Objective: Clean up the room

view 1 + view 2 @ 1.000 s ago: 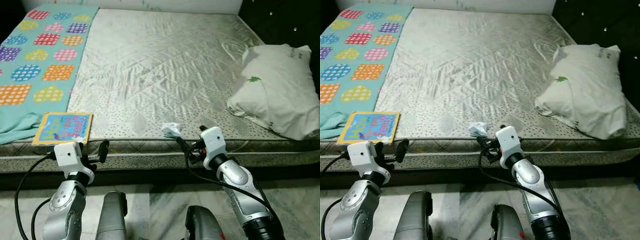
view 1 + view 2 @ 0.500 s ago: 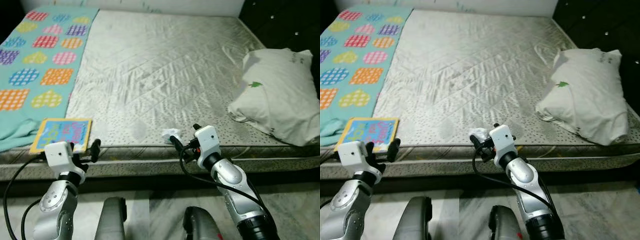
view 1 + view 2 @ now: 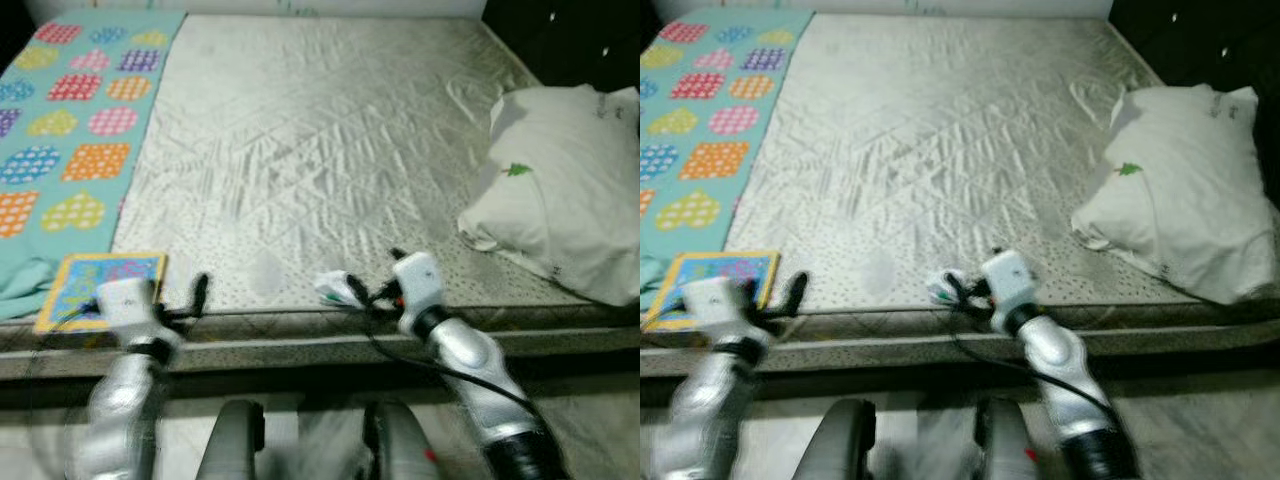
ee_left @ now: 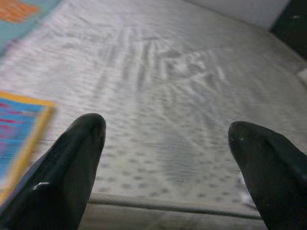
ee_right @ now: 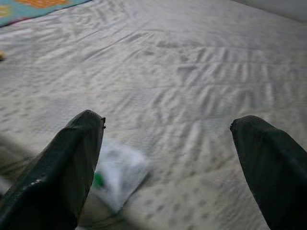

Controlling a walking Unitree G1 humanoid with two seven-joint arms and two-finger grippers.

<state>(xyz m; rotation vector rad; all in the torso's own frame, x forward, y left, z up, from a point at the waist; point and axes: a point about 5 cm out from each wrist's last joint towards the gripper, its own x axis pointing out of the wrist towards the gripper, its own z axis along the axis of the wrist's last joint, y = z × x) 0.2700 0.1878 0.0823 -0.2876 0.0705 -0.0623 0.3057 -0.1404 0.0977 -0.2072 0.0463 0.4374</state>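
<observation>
A crumpled white wrapper with a green spot lies at the front edge of the grey mattress. My right gripper is open just right of it, low over the bed edge. In the right wrist view the wrapper lies close beside one finger, inside the open gap of the gripper. My left gripper is open at the bed's front edge, beside a colourful picture book. The left wrist view shows that gripper with nothing between its fingers and the book to one side.
A teal blanket with coloured hearts covers the bed's left side. A white pillow lies at the right. A dark wall stands behind the pillow. Pale marble floor runs along the bed's front, under my arms.
The head views have shifted and blurred, so the camera has moved. My right gripper's fingers have come closer to the wrapper, now right beside it. The left gripper stays by the book.
</observation>
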